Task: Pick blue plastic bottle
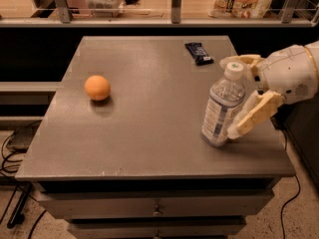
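Observation:
The blue plastic bottle (222, 108), clear with a white cap and a white-and-blue label, stands upright near the table's right front. My gripper (230, 97) reaches in from the right edge and is open. One cream finger (241, 61) lies behind the bottle at cap height. The other finger (253, 116) slants down by the bottle's right side, its tip well above the base. The bottle stands between the fingers. I cannot tell whether they touch it.
An orange ball (97, 87) sits at the left middle of the grey table (149, 133). A small dark blue snack wrapper (199, 53) lies at the far right. A shelf with packages runs behind the table. Drawers are below the front edge.

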Available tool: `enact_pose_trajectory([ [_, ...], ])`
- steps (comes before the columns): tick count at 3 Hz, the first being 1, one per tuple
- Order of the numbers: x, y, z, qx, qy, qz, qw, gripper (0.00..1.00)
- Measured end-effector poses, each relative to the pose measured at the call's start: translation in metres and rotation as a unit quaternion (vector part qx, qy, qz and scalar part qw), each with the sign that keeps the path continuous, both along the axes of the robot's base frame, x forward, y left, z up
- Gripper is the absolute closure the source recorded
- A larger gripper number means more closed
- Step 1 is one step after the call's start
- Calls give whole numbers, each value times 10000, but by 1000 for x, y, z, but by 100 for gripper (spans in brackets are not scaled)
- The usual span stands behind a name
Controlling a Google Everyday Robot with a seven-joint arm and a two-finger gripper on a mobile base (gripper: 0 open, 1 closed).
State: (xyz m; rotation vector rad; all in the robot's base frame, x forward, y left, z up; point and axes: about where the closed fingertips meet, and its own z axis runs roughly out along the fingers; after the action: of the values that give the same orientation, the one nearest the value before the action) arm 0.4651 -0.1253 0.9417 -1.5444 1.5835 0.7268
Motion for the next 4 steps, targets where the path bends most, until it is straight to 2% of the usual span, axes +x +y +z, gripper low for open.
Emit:
enact_pose_trajectory([
  [1,-1,13,2,216,110,136,9996,18],
  [3,6,12,15,180,129,71,9997,64],
  [4,13,8,45,223,49,-40,9997,88],
])
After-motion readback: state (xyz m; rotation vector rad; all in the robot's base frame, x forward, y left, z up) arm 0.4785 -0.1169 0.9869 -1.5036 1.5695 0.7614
